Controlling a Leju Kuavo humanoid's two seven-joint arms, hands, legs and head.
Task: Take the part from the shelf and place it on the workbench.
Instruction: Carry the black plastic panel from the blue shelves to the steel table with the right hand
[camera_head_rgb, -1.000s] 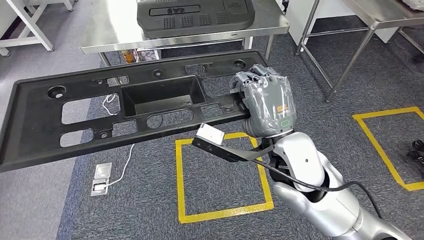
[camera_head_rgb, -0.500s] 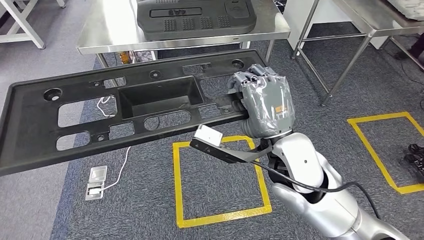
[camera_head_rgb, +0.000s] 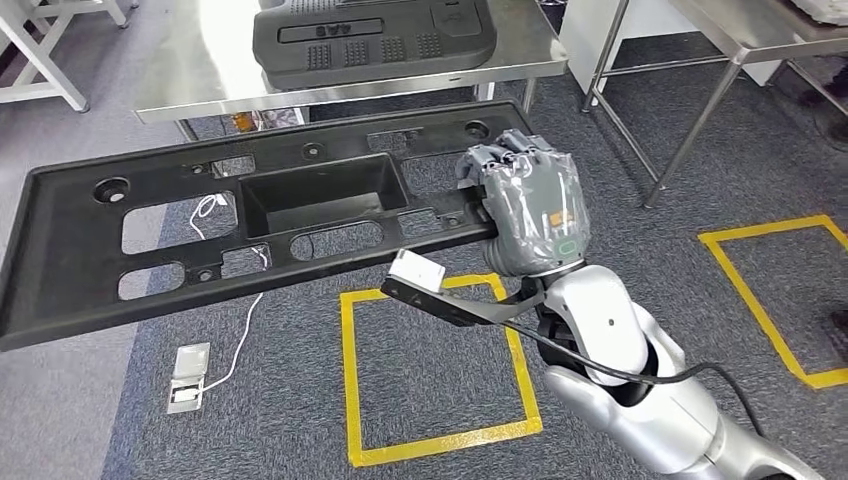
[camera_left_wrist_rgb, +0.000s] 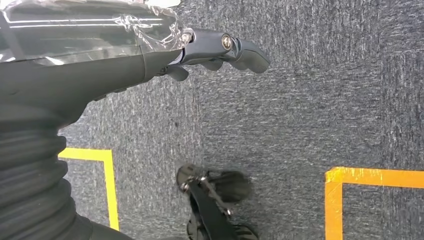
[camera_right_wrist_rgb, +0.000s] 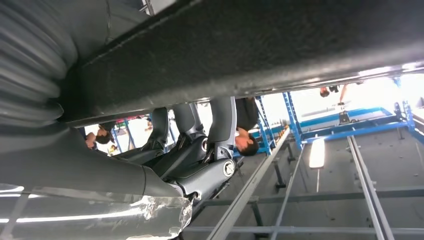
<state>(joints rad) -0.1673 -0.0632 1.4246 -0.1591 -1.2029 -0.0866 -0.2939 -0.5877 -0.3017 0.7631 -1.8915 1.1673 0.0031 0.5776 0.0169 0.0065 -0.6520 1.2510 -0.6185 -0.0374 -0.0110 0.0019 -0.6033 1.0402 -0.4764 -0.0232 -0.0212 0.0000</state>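
Black plastic, the long panel (camera_head_rgb: 250, 225) hangs level over the carpet in the head view, the right robot hand (camera_head_rgb: 525, 205) gripping its right end, the steel counter (camera_head_rgb: 200, 60) just beyond. In the left wrist view the left robot hand (camera_left_wrist_rgb: 150, 50) hangs over carpet, fingers (camera_left_wrist_rgb: 235, 47) loosely curled, holding nothing. From the right wrist, fingers (camera_right_wrist_rgb: 220, 125) wrap the panel's edge (camera_right_wrist_rgb: 260, 50).

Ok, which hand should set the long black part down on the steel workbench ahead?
Right. The right hand already grips the long black part at its right end, facing the workbench. The left hand hangs over the floor, holding nothing.
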